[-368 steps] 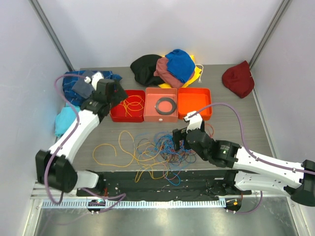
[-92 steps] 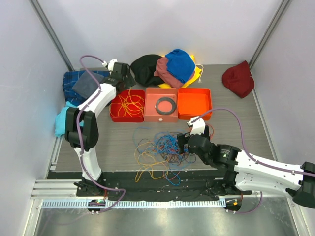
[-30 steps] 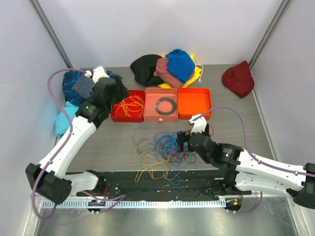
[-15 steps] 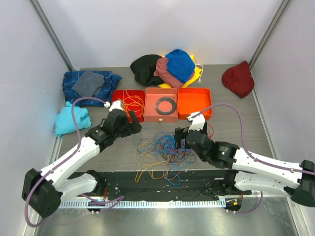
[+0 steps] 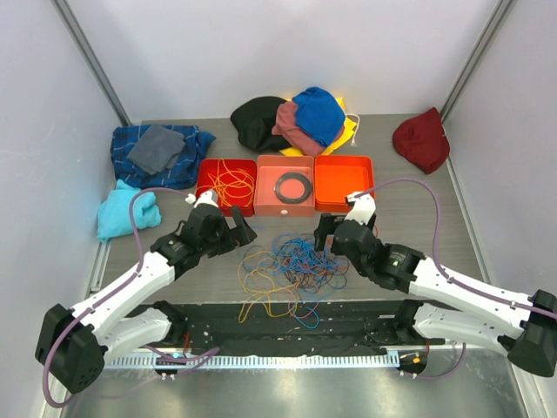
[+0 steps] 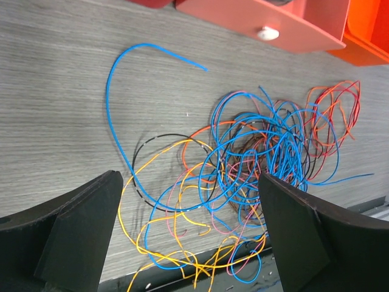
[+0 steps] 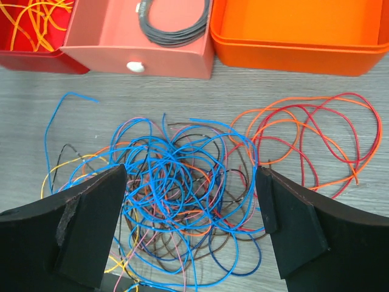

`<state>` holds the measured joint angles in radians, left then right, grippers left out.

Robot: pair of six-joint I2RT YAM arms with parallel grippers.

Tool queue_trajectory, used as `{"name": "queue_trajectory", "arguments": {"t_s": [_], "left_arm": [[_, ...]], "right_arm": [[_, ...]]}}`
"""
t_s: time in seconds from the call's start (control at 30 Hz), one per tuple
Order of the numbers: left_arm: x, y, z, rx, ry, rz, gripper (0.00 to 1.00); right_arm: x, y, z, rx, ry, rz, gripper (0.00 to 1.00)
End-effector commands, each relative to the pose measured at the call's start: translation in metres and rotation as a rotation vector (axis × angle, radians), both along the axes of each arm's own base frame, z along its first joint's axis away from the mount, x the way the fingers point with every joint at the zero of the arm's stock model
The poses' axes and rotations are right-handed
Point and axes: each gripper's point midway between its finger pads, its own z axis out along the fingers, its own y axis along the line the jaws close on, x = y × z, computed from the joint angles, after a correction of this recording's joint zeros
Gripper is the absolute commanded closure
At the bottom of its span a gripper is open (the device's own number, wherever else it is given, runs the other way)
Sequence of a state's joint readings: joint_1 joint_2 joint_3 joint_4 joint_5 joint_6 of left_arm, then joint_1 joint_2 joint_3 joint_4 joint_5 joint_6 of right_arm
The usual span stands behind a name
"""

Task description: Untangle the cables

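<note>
Cables [image 5: 291, 272] tangled on worktop [image 5: 409, 205]. Left gripper [image 6: 188, 179] and right gripper [image 7: 191, 172] both spread wide, holding nothing, apparently hovering above the tangle; height unclear.

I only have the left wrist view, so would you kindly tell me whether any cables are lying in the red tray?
Observer: Yes, the red plastic tray holds a loose bundle of thin orange and yellow cables.
Operator: Thank you. Where is the right pincer?
Observer: The right pincer hangs open above the right side of the tangled heap of blue, orange, yellow and red cables, holding nothing.
Operator: And what is inside the coral tray beside the red one?
Observer: A black ring lies in the coral plastic tray. I see no loose cable in there with it.
</note>
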<state>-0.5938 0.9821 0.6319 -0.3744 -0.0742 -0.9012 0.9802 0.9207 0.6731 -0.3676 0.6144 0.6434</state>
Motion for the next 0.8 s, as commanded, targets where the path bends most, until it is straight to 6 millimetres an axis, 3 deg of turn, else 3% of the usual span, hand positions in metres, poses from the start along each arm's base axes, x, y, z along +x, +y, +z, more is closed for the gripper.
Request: {"name": "queue_trajectory", "arguments": {"t_s": [0.0,0.07,0.2,0.37,0.77], "left_arm": [[0.001,-0.012,0.004,-0.033,-0.011,-0.053,0.03],[0.002,-0.015,0.004,-0.048,-0.017,-0.063,0.05],[0.001,-0.015,0.003,-0.047,-0.022,-0.066,0.07],[-0.001,-0.011,0.004,-0.035,-0.025,-0.068,0.07],[0.0,-0.014,-0.003,-0.037,-0.01,-0.068,0.07]], "right_arm": [[0.002,0.013,-0.015,0.022,0.053,0.01,0.07],[0.006,0.026,-0.015,0.038,0.05,0.038,0.1],[0.013,0.053,-0.022,0.021,0.079,0.109,0.26],[0.011,0.066,-0.031,0.006,0.115,0.162,0.48],[-0.009,0.07,-0.052,0.031,0.177,0.245,0.52]]}}
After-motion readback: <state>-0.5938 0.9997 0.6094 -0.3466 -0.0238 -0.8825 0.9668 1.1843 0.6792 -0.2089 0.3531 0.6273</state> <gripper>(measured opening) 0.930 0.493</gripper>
